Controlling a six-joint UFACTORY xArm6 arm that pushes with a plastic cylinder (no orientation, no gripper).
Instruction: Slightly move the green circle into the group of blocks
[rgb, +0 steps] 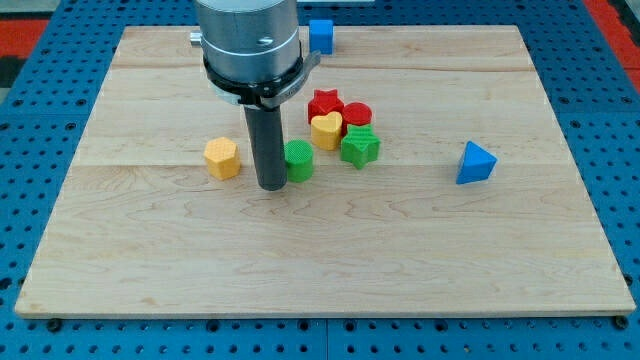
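The green circle (299, 160) stands on the wooden board (150, 250) just left of the group of blocks. My tip (271, 186) is right beside the green circle's left side, touching or nearly touching it. The group sits to the circle's upper right: a yellow heart (326, 129), a red star (324, 103), a red circle (357, 115) and a green star (360, 145). A small gap separates the green circle from the yellow heart and the green star.
A yellow hexagon (222, 157) lies left of my tip. A blue triangle (476, 163) lies far at the view's right. A blue block (320, 35) sits at the board's top edge, partly behind the arm (250, 45).
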